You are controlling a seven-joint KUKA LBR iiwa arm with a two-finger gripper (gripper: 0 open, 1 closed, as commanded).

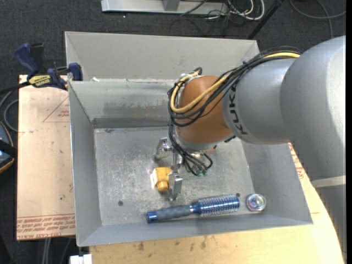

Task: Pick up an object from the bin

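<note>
While the gripper [169, 168] hangs low over the middle of the bin [118, 169], I record its two metal fingers [176, 186] as apart, one toward the back wall and the other toward the front wall. Nothing is clamped between them.

Nearest thing: a small yellow block [162, 179] on the floor near the middle of the bin. It lies at the left side of the front finger as the camera view shows it, off the line joining the two fingers rather than on it. I cannot tell whether it touches that finger or only lies just beside it. The block is squat, and I can make out no marked long axis.

Other contents: a blue brush [192, 208] lies along the front wall, its long axis running left to right across the view, handle left and bristled head right. It is near the front finger but apart from it. A small round disc [254, 202] lies just past the brush head, well apart from the gripper.

Judgement: the grasp is not yet made. The block sits to the view's left of the gap, so I estimate the gripper must shift that way before closing. Closing where it stands risks nudging the block aside or pinching only its edge.
</note>
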